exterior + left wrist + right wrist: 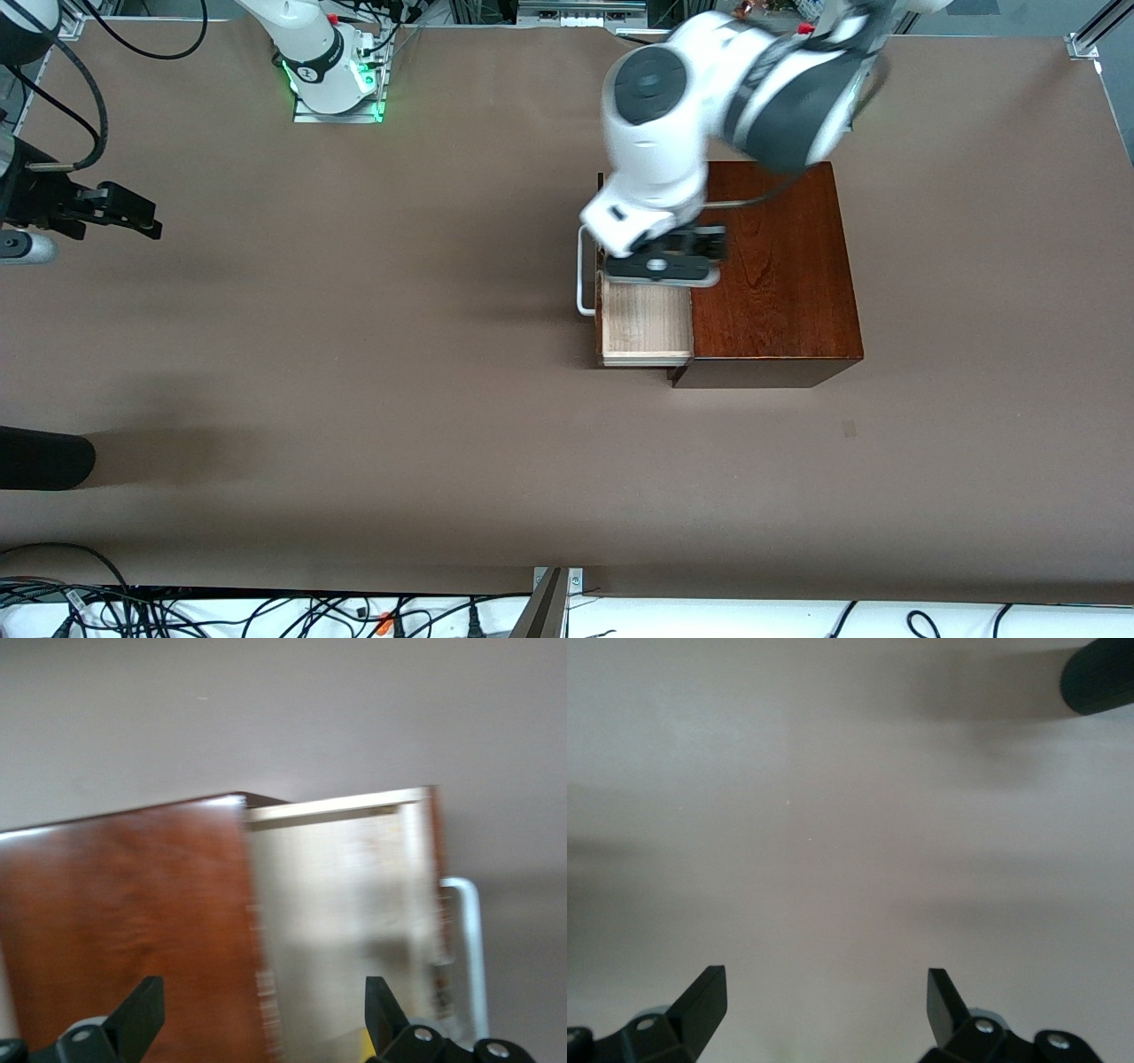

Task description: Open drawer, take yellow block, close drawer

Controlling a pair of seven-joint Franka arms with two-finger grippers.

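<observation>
Nearest you, the drawer [645, 328] stands pulled out of the box [775, 266], pale tray bare where it shows, white handle [582, 275] toward the right arm's end. Your left gripper [261, 1014] hangs over the tray's farther part, fingers wide apart and holding nothing. A sliver of yellow by one fingertip is likely the block [366, 1047]: small, light, stiff, smooth-faced, so pinch two flat sides squarely. The right gripper [827, 1001] waits over bare table [354, 354] at its own end, fingers spread, empty.
</observation>
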